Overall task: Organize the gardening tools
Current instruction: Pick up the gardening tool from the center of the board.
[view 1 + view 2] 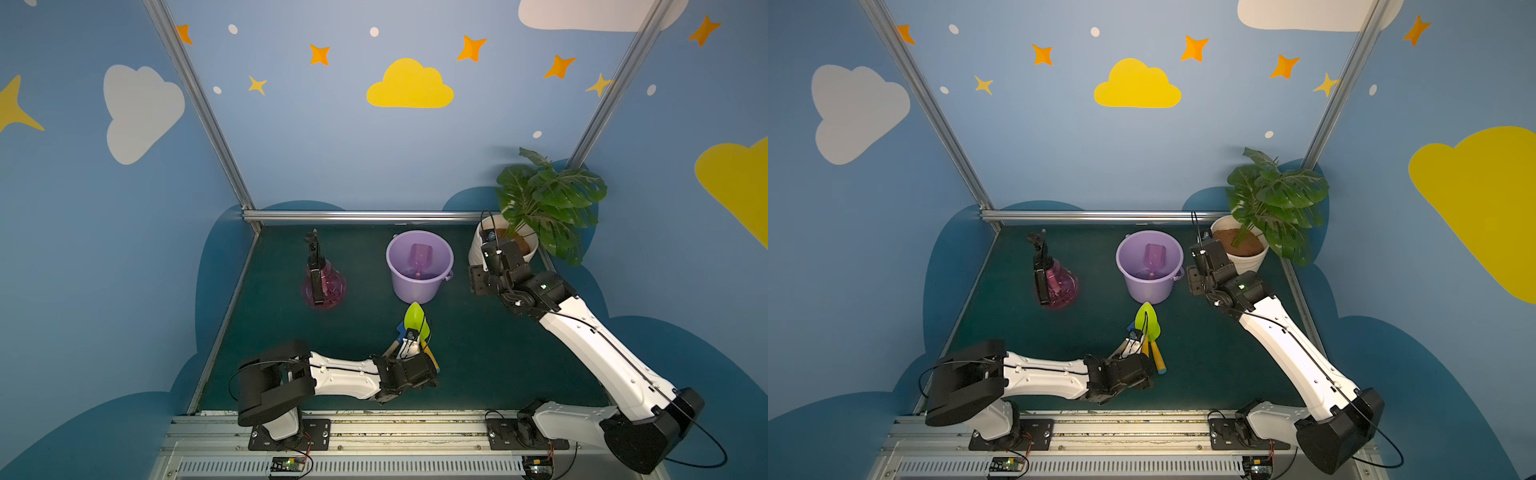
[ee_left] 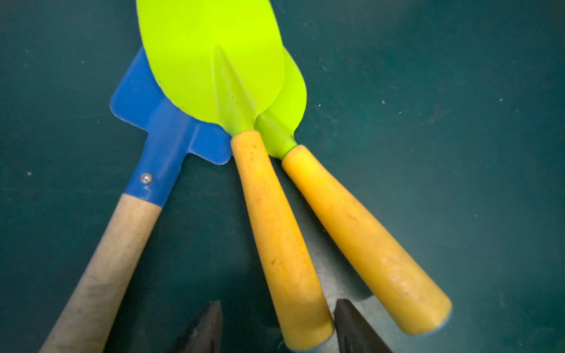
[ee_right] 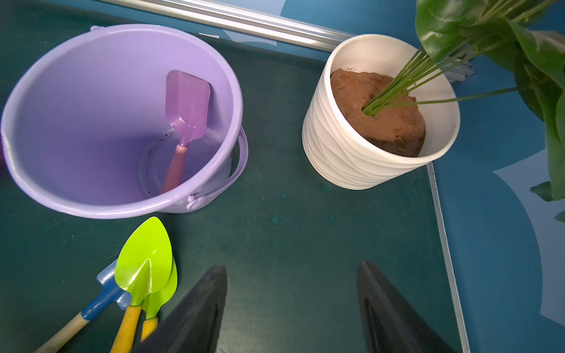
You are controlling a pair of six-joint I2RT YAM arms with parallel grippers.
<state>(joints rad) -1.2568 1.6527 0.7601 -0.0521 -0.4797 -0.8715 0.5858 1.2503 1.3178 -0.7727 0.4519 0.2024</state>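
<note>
Two lime-green trowels with yellow handles (image 2: 281, 238) (image 2: 367, 232) lie fanned on the green mat beside a blue spade (image 2: 165, 128) with a wooden handle; the top trowel's blade overlaps the other two. My left gripper (image 2: 278, 302) is open and low over them, its jaws either side of the end of the top trowel's handle, with a gap on the spade side. A purple, pink-handled scoop (image 3: 187, 104) leans inside the lilac bucket (image 3: 91, 212). The pink spray bottle (image 1: 328, 286) stands upright at the back left. My right gripper (image 3: 292, 265) hangs open and empty over bare mat between bucket and pot.
A white ribbed pot (image 3: 336, 152) with brown soil and a leafy green plant (image 1: 548, 199) stands in the back right corner. An aluminium rail (image 1: 365, 215) runs along the back of the mat. Blue walls close in the back and both sides.
</note>
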